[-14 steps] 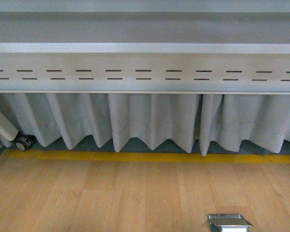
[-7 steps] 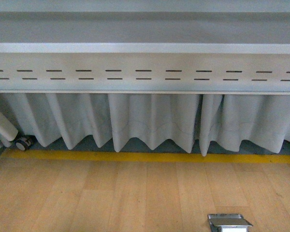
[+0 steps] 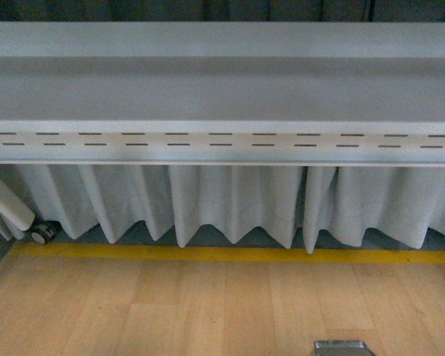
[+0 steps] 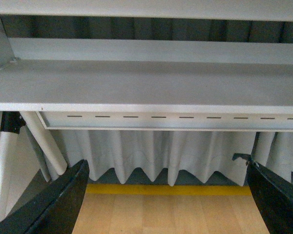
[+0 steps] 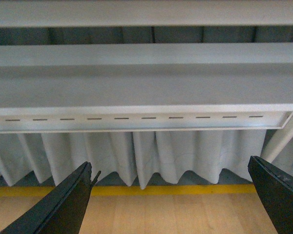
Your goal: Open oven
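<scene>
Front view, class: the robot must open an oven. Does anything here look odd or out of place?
Yes: no oven shows in any view. Only a grey shelf, slotted rail, white curtain and wooden floor appear. The left end effector and right end effector hang open, holding nothing.

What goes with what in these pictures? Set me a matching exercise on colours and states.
Things:
1. floor stripe
2. pleated curtain
3. floorboards
4. left gripper

Colour or state:
a. wide open
b. light wood
c. yellow
d. white

Pairs: 1-c, 2-d, 3-b, 4-a.
</scene>
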Tool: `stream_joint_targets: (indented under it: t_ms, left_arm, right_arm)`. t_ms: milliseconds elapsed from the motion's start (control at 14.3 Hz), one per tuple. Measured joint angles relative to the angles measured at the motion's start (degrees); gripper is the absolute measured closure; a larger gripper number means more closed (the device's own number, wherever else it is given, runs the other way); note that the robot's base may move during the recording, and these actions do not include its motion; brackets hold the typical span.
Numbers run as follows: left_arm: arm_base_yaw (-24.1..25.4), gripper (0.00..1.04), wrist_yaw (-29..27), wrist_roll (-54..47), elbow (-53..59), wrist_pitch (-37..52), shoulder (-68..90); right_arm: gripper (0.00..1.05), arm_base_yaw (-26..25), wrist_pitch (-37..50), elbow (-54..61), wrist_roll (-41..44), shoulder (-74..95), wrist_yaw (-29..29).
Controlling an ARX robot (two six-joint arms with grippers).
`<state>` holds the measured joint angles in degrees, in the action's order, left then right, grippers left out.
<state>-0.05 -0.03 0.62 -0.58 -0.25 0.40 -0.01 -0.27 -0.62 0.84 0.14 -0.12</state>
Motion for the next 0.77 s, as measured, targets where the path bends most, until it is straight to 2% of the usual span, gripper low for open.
stream_joint_targets:
  t_ms: [767]
  left_arm:
    - [0.0, 0.07, 0.0, 0.0, 0.0, 0.0, 0.0]
  right_arm:
    - [0.06, 0.0, 0.0, 0.0, 0.0, 0.0, 0.1]
